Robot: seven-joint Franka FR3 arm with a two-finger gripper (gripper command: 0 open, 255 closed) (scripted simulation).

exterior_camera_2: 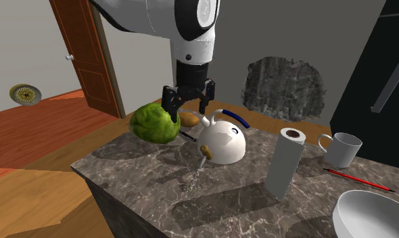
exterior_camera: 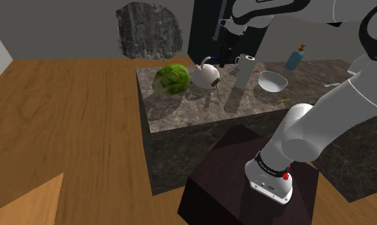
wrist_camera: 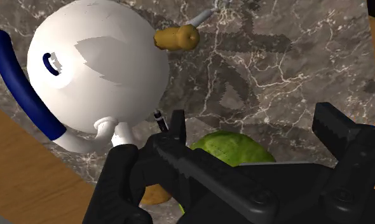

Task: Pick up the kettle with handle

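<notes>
Kettle (exterior_camera_2: 222,143) sits untouched on the desk (exterior_camera_2: 151,186), beside a green cabbage (exterior_camera_2: 154,123). We see the tool (exterior_camera_2: 189,101) hovering above them, jaws spread wide and empty; descending onto the blue handle (exterior_camera_2: 233,119), closing and lifting all remain.

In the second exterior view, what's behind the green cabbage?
A brown rounded object peeks out behind the round leafy green cabbage, which hides the rest, so I can't identify it.
</notes>
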